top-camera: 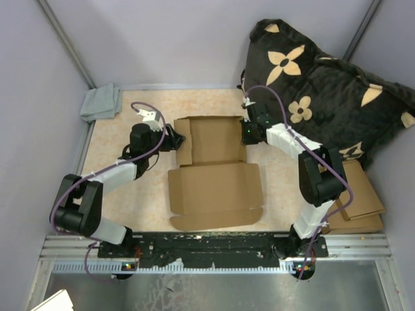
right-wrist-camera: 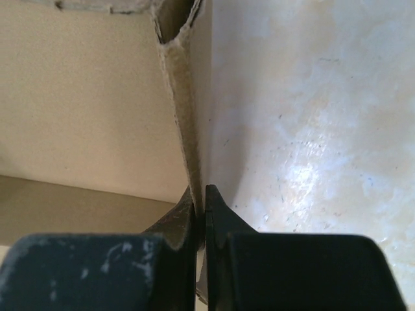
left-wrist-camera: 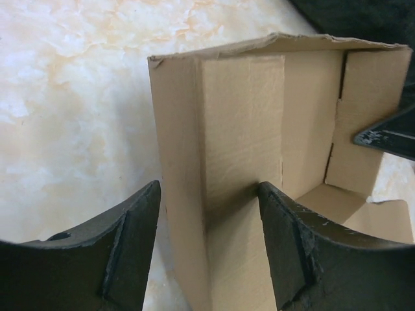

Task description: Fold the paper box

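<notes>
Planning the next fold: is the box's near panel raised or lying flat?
Flat. On the paper box, the near panel lies spread on the table; only the far half's walls stand.

One cardboard box (top-camera: 214, 175). Two robot arms: one left arm (top-camera: 117, 173), one right arm (top-camera: 318, 175). One grey cloth (top-camera: 101, 102), one dark flowered cushion (top-camera: 324, 84), one stack of flat cardboard (top-camera: 360, 204).
</notes>
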